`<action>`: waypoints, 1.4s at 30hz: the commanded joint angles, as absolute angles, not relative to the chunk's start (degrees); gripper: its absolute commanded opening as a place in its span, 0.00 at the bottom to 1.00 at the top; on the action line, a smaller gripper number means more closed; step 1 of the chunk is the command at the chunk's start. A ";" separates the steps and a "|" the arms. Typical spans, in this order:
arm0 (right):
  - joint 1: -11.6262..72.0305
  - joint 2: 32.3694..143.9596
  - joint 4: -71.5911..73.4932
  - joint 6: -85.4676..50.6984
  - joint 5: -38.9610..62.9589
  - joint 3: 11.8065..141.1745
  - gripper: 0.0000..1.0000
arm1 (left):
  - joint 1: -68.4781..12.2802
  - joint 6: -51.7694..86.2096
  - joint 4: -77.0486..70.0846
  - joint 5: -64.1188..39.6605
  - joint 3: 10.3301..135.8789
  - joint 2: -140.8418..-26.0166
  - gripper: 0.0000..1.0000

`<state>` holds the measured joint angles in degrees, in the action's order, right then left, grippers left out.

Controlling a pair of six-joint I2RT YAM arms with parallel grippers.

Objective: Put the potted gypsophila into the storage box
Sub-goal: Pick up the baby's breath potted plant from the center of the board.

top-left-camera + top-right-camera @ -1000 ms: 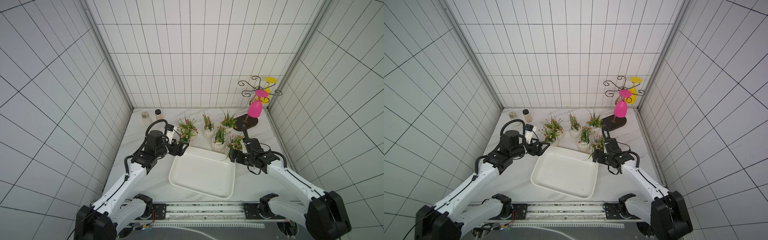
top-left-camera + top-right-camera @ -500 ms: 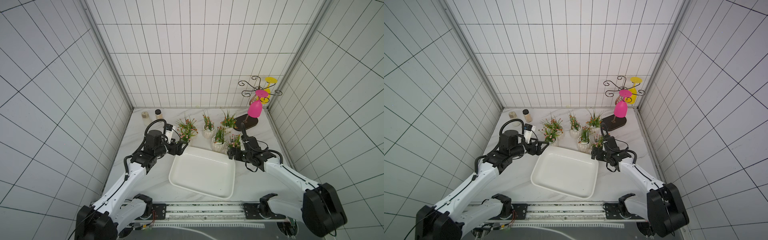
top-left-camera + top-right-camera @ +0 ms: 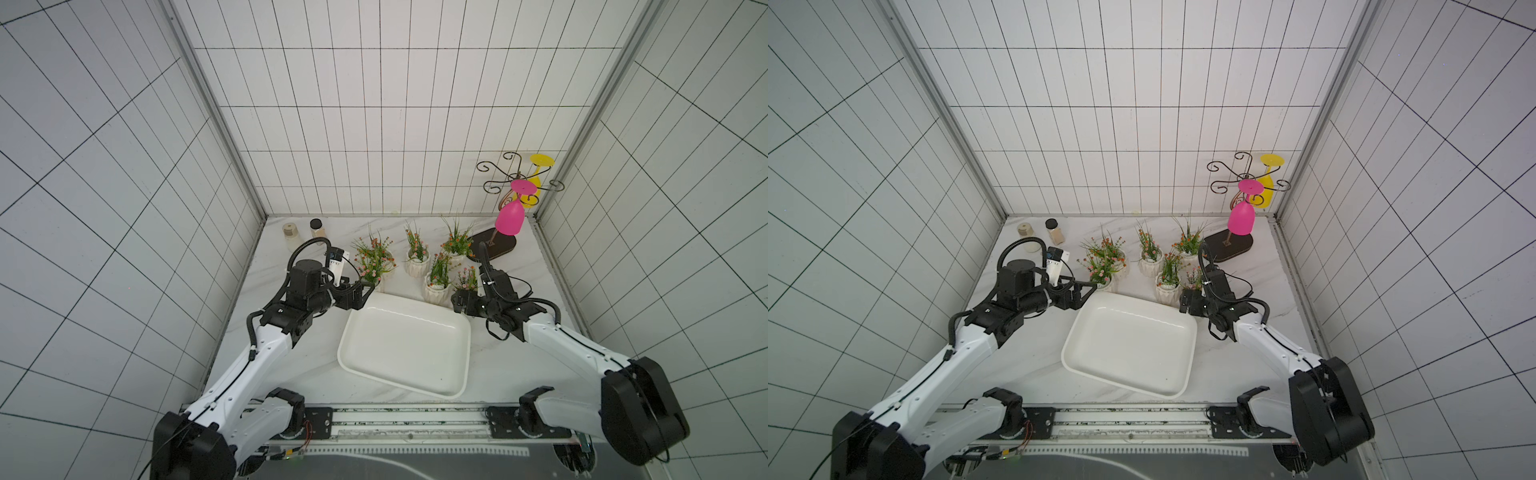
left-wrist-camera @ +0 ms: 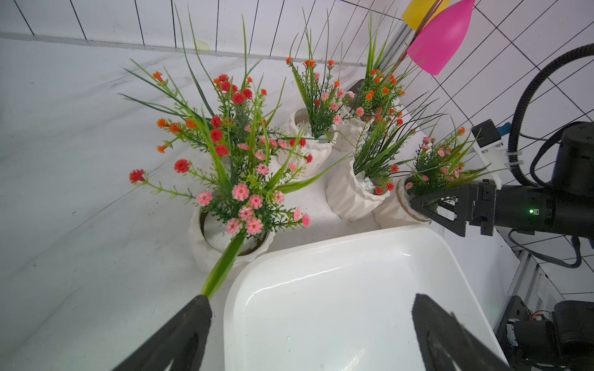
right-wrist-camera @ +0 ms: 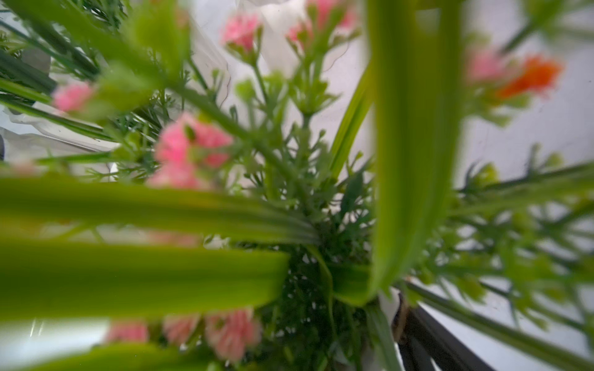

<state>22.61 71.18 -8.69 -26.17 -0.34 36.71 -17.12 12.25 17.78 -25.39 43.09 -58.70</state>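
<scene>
Several potted gypsophila stand in white ribbed pots behind the storage box point(image 3: 405, 353) point(image 3: 1129, 345), a glossy white tray with nothing in it. My left gripper point(image 3: 368, 291) point(image 4: 310, 316) is open over the box's far left corner point(image 4: 337, 305), just short of the nearest pot point(image 4: 225, 247). My right gripper point(image 3: 457, 301) point(image 3: 1185, 305) is open at the far right corner, with its jaws on either side of a pink-flowered pot point(image 3: 466, 280) point(image 4: 393, 208). One dark finger point(image 4: 418, 204) lies against that pot's rim. Blurred foliage fills the right wrist view beside one finger point(image 5: 430, 337).
Two lidded jars point(image 3: 291, 235) point(image 3: 316, 227) stand at the back left. At the back right a scrolled wire rack on a dark oval base point(image 3: 496, 245) holds a pink goblet point(image 3: 510, 220) and a yellow one point(image 3: 536, 183). Tiled walls close three sides.
My right gripper has moved forward to the pot at the box's far right corner, and its jaws now stand on either side of it. The left arm has hardly moved.
</scene>
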 commanded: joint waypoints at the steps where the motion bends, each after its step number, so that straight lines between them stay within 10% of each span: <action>1: 23.55 72.23 -7.41 -25.22 -2.41 36.47 0.99 | -16.72 12.57 16.79 -26.04 42.57 -58.80 0.97; 42: 26.02 65.61 -8.30 -21.62 -8.35 35.95 0.80 | -15.22 13.14 16.79 -26.33 42.36 -59.25 0.97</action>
